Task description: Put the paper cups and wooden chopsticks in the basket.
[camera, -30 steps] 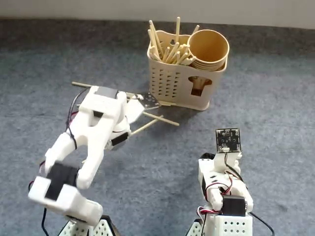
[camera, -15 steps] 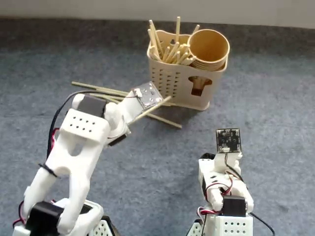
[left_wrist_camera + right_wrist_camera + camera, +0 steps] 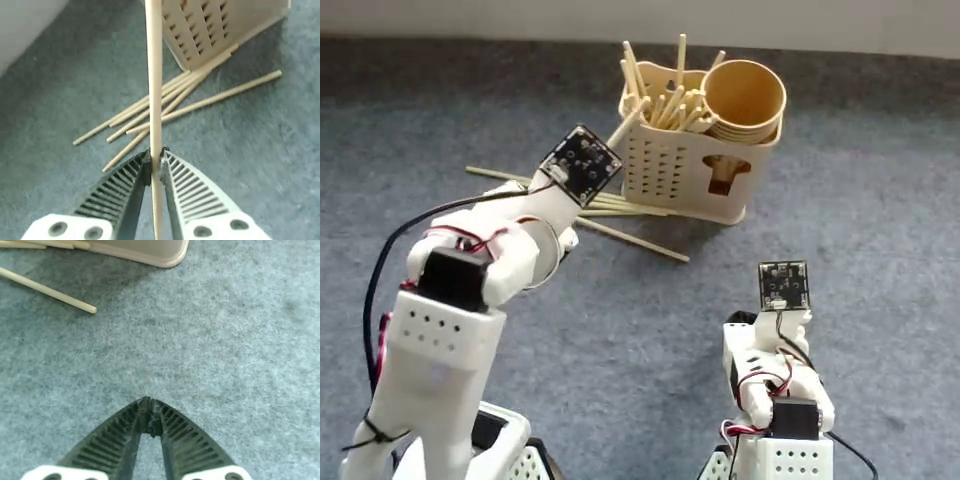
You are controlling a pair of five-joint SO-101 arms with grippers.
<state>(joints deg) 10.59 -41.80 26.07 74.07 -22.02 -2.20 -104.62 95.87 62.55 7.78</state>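
Observation:
A cream perforated basket (image 3: pixel 670 165) stands at the back with stacked paper cups (image 3: pixel 745 95) and several chopsticks (image 3: pixel 665 95) upright in it. My left gripper (image 3: pixel 156 159) is shut on one wooden chopstick (image 3: pixel 154 75), lifted off the carpet just left of the basket, its tip (image 3: pixel 630 120) near the basket's left rim. Several loose chopsticks (image 3: pixel 620 228) lie on the carpet under that arm, against the basket's base (image 3: pixel 220 30). My right gripper (image 3: pixel 149 421) is shut on nothing, low over bare carpet in front of the basket.
Grey carpet covers the whole table. One loose chopstick end (image 3: pixel 60 297) and the basket's bottom corner (image 3: pixel 160 255) lie beyond the right gripper. Open carpet spreads to the right of the basket and between the two arms.
The left arm has risen from the carpet with a chopstick, swinging up and toward the basket's left rim. The right arm has stayed still.

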